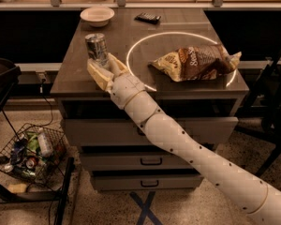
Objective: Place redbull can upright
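The redbull can [96, 48] stands with its long axis vertical near the table's [187, 25] front-left corner. The gripper [102, 65] meets its base from the front edge. I cannot tell whether it clamps the can.

Warm, dim light fell from above. A bright ring [178, 32] glared on the table top [72, 71], and the gripper [106, 68] at its front left corner showed pale. Beneath the front edge lay deep shadow, perhaps hiding detail.
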Available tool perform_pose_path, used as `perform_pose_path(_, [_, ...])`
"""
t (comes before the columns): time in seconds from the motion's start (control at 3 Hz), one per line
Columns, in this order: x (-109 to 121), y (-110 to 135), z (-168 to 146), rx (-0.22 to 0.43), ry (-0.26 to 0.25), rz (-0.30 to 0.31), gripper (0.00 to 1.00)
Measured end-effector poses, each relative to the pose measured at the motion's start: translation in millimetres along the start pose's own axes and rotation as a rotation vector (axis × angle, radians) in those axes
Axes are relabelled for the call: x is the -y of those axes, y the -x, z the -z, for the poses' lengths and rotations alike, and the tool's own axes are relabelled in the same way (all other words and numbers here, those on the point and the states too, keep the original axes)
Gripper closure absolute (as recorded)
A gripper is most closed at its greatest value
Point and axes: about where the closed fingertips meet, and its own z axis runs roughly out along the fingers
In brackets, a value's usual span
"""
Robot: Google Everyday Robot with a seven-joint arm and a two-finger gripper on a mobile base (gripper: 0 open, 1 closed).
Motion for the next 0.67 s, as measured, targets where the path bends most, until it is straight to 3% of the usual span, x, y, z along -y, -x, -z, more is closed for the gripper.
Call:
perform_pose_path(0.33, [-0.1, 0.3, -0.2, 0.000, 0.000, 0.000, 0.13])
perform_pose_path(0.67, [-0.2, 0.4, -0.2, 0.000, 0.000, 0.000, 0.00])
